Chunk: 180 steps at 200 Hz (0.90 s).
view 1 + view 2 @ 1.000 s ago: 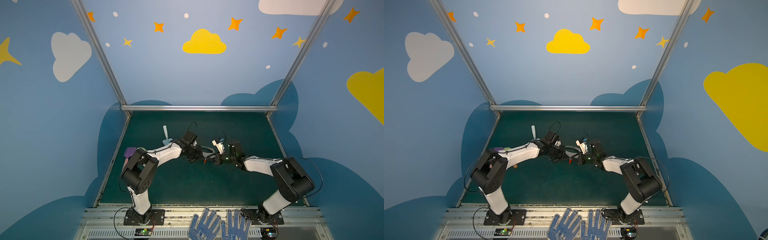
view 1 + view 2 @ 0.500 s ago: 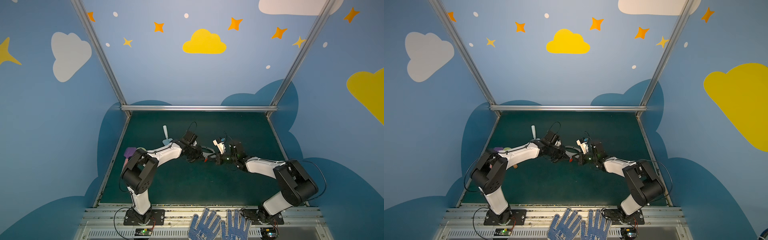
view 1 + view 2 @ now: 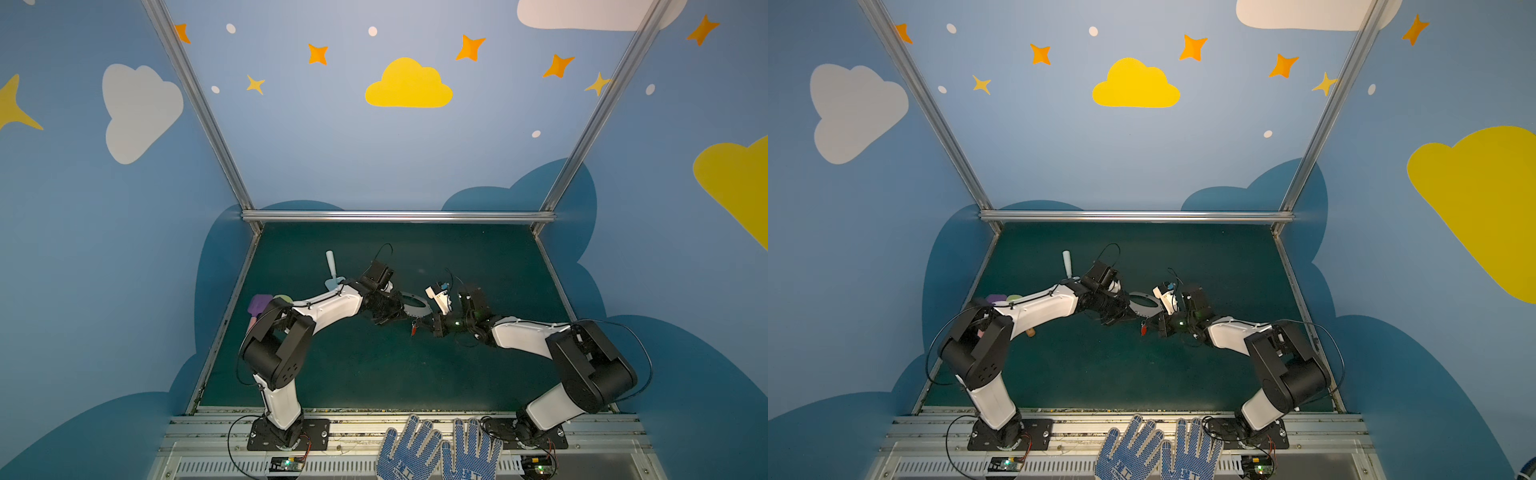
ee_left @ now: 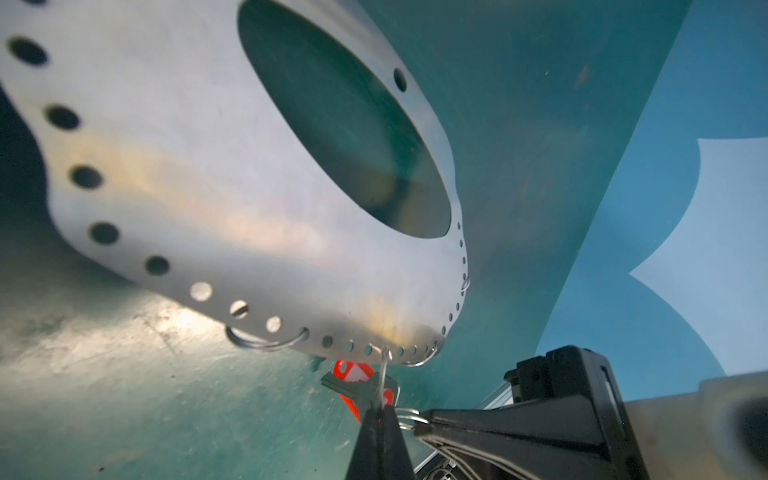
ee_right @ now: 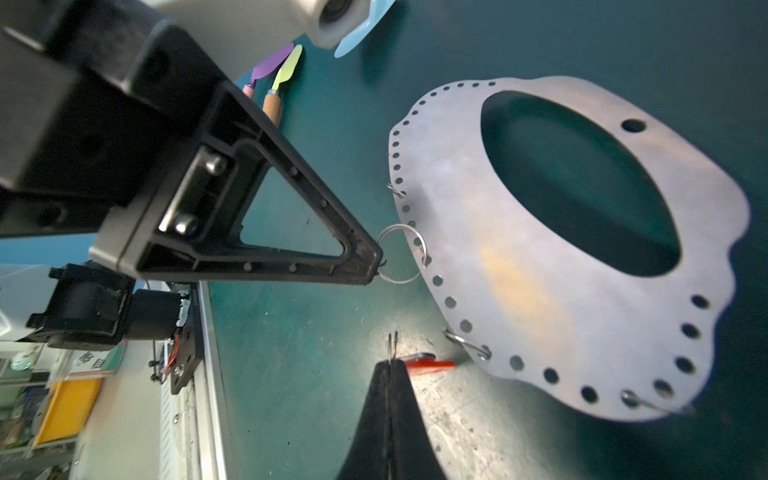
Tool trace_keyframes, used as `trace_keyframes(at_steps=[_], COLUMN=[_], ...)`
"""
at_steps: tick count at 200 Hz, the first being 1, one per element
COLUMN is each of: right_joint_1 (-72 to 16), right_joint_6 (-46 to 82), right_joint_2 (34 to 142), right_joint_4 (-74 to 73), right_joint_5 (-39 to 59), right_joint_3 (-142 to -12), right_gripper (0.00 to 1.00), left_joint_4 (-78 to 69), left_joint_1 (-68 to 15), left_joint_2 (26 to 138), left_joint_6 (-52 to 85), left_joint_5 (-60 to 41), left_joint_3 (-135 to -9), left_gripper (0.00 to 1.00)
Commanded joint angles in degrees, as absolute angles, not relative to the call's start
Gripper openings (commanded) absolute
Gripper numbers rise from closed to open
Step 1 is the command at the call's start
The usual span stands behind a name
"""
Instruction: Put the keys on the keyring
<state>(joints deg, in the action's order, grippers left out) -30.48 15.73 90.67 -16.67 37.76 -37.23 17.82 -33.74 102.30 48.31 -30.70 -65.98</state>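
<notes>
Threading step: left gripper (image 5: 372,266) pinched a wire ring (image 5: 399,225) on the keyring (image 5: 478,249) rim; right gripper (image 5: 390,368), pressed together on thin wire (image 5: 392,343), held the key (image 5: 430,364) just beside that rim. Slow, aligned approach seemed advisable.

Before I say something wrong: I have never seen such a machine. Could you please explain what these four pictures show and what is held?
Two robot arms stand at a green table; each ends in a two-fingered gripper. Two pictures look down from two overhead cameras; the other two come from cameras on the arms' wrists. Between the grippers are a grey perforated plate and the keyring; on the table are pastel toy shovels. The left gripper is shut on a wire ring threaded through the plate's rim. The right gripper is shut on a thin wire loop beside the red-headed key, apparently the key's own ring.
</notes>
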Motion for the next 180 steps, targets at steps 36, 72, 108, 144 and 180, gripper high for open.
trace_keyframes(at_steps=[36,72,108,144,180], right_joint_1=[-30.9,-31.3,-31.5,-31.6,-31.7], right_joint_6=[12.7,12.4,12.1,11.9,11.6], right_joint_2=[93.1,94.6,94.9,95.1,96.4], right_joint_4=[-11.5,-10.9,-10.6,-10.8,-10.6], right_joint_5=[42.2,43.9,44.6,44.4,44.2], right_joint_3=[-43.0,-44.2,-44.0,-44.2,-45.1], right_gripper=[0.0,0.0,0.0,0.0,0.0], left_joint_4=[21.4,22.7,22.9,22.6,22.5], left_joint_1=[-33.0,-32.8,-32.6,-32.4,-32.3], left_joint_2=[100.3,100.1,100.1,100.0,100.0], left_joint_6=[45.5,44.8,44.6,44.8,44.8], left_joint_5=[-34.7,-35.1,-35.3,-35.9,-36.1], left_joint_3=[-68.5,-69.3,-69.1,-68.9,-69.0], left_gripper=[0.04,0.04,0.04,0.04,0.04])
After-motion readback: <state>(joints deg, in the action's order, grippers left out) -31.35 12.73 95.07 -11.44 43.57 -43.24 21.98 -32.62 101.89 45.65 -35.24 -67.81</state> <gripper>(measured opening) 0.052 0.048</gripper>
